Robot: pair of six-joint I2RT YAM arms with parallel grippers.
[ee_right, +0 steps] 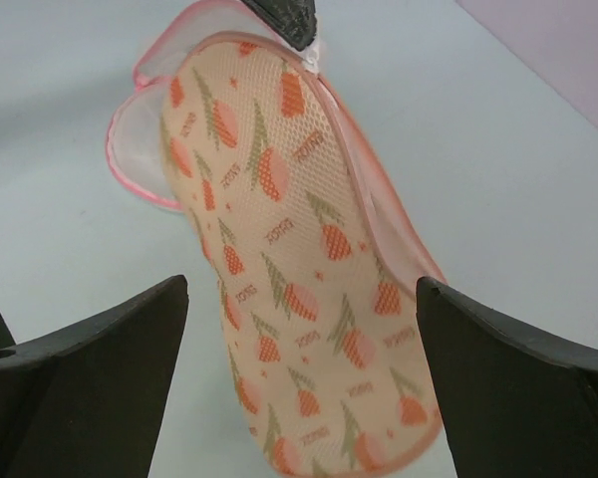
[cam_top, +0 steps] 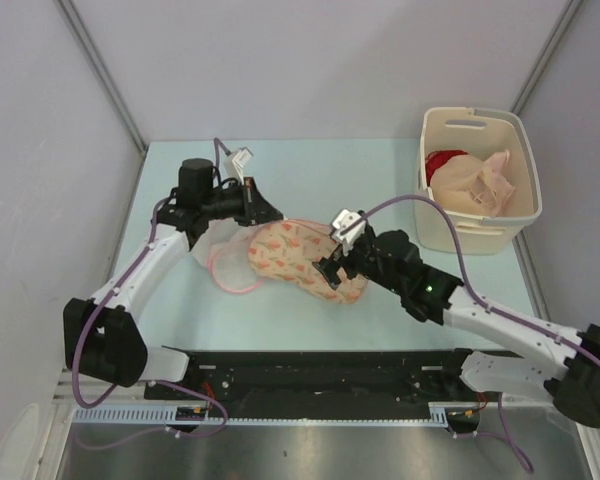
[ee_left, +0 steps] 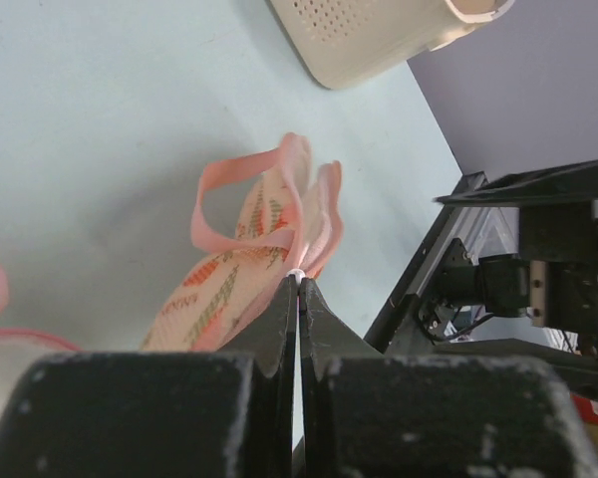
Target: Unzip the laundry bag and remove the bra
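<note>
The laundry bag (cam_top: 298,258) hangs from my left gripper, a cream-peach pouch with red-pink motifs and pink edging. My left gripper (cam_top: 268,214) is at its far left end, shut on the pink edge, where a small white piece (ee_left: 298,271) shows at the fingertips. The bag's edging (ee_left: 279,214) rises in folds above the left gripper (ee_left: 299,281). My right gripper (cam_top: 332,268) hovers over the bag's right end, jaws wide open and holding nothing. From the right wrist, the bag (ee_right: 289,259) runs lengthwise between the right gripper (ee_right: 302,289) fingers, untouched. The bra is hidden.
A cream plastic basket (cam_top: 472,236) at the back right holds a red garment (cam_top: 442,162) and pale peach garments (cam_top: 480,185). A round white mesh item with pink trim (cam_top: 225,262) lies against the bag's left end. Grey walls enclose the table.
</note>
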